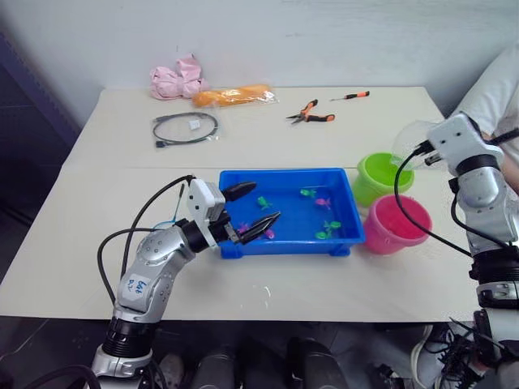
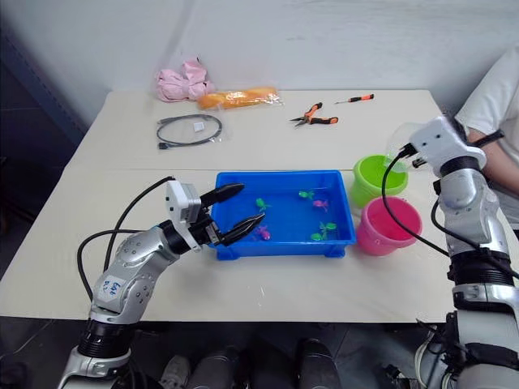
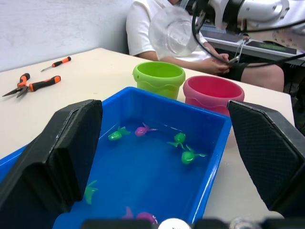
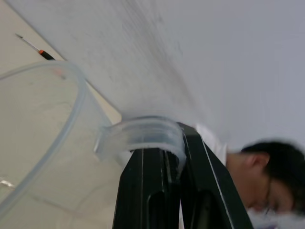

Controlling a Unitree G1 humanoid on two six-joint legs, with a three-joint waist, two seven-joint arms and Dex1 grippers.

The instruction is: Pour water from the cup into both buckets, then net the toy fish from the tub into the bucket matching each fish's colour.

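My right gripper (image 4: 164, 143) is shut on the handle of the clear cup (image 1: 409, 136), which hangs tilted just above and behind the lime green bucket (image 1: 381, 174). The pink bucket (image 1: 397, 224) stands right in front of the green one, beside the right end of the blue tub (image 1: 285, 245). Several toy fish float in the tub, among them a green one (image 1: 308, 193) and a pink one (image 1: 323, 202). At the tub's left end my left gripper (image 1: 266, 202) is open, with nothing between its fingers.
Orange-handled pliers (image 1: 310, 113) and a small screwdriver (image 1: 350, 96) lie at the back of the table. A black cable loop (image 1: 185, 128), a pink bundle (image 1: 177, 81) and an orange bag (image 1: 233, 96) lie back left. A person (image 1: 495, 89) sits at the right.
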